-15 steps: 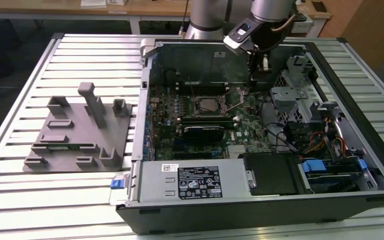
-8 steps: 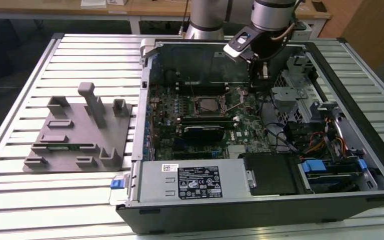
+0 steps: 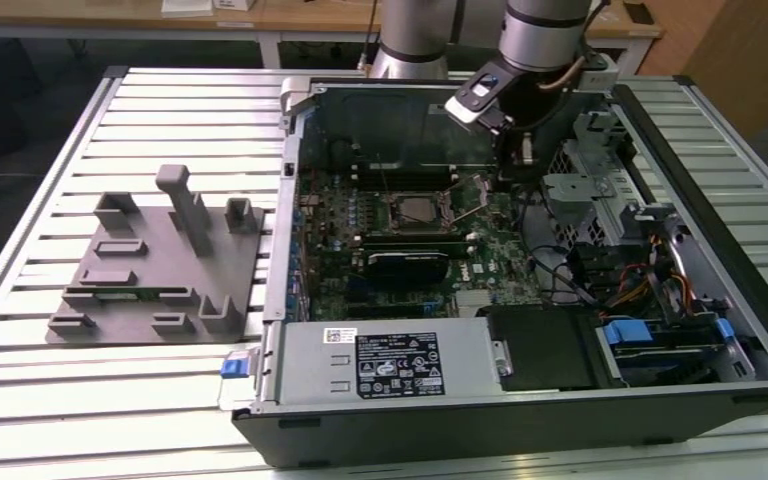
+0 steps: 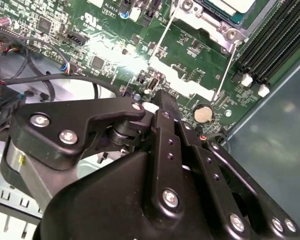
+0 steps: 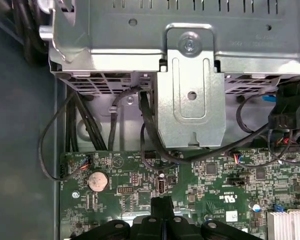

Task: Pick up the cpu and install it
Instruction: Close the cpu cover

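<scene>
1. The cpu (image 3: 415,210) is sitting in its socket in the middle of the green motherboard (image 3: 344,232), silvery top facing up, inside the open computer case (image 3: 518,430).
2. In the second wrist view the cpu (image 4: 234,5) is showing at the frame edge. A thin wire lever (image 4: 226,70) is running beside the socket, and black memory slots (image 4: 275,40) are lying just beyond it.
3. The pincer (image 3: 523,152) is hanging over the board to the exterior view's right of the cpu, near it but apart from it (no contact).
4. In the second wrist view the pincer (image 4: 163,98) is looking clenched, fingertips pressed together and gripping nothing. In the first wrist view the pincer (image 5: 161,204) is looking the same.
5. A coin battery (image 5: 96,181) is sitting on the board near the pincer tip, and it is showing in the second wrist view too (image 4: 203,114).
6. A metal bracket (image 5: 190,85) is standing past the board edge, with black cables (image 5: 50,150) looping beside it.
7. A grey labelled power-supply box (image 3: 384,365) is lying along the case's near side, with a black block (image 3: 544,345) just beside it on the exterior view's right.
8. A grey fixture tray (image 3: 157,270) with upright posts is resting on the slatted table (image 3: 37,400), to the exterior view's left of the case.
9. The arm (image 3: 544,30) is reaching down from above the case's far side.
</scene>
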